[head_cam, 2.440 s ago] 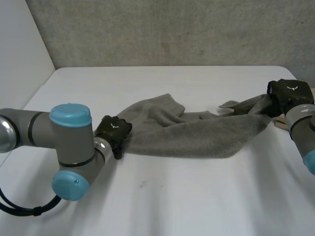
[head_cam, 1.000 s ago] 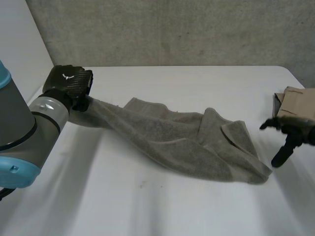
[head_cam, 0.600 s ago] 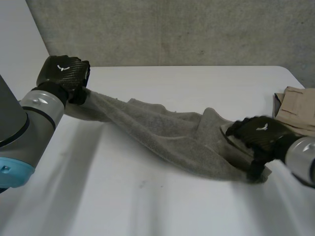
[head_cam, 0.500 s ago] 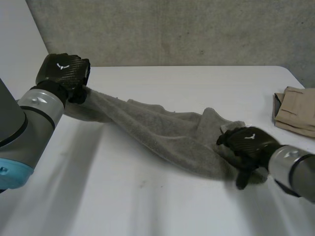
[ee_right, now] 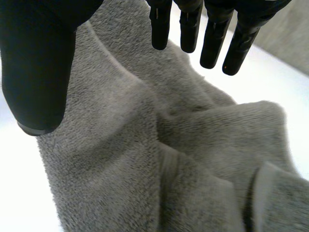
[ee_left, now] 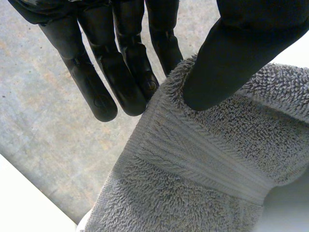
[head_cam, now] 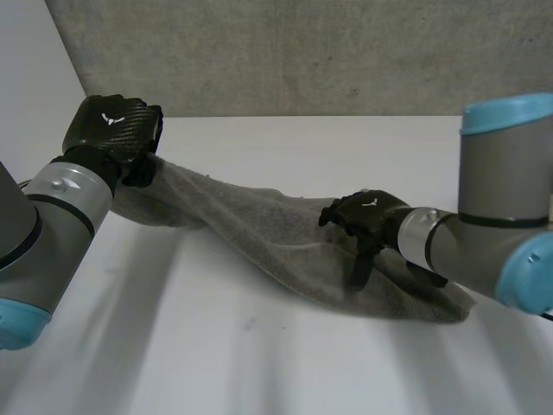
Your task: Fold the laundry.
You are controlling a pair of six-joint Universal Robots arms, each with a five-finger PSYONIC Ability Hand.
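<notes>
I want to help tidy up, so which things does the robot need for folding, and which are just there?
For the job:
grey towel
left hand, pinching one end of it
right hand, open over it

Just there:
white table underneath
grey wall behind

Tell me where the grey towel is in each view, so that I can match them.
Head view: the grey towel runs from the raised left robot hand down to under the right robot hand.
Left wrist view: the left robot hand pinches its banded edge at the fingertips.
Right wrist view: the towel lies bunched under the open right robot hand.
Shared landmark: the grey concrete wall.
</notes>
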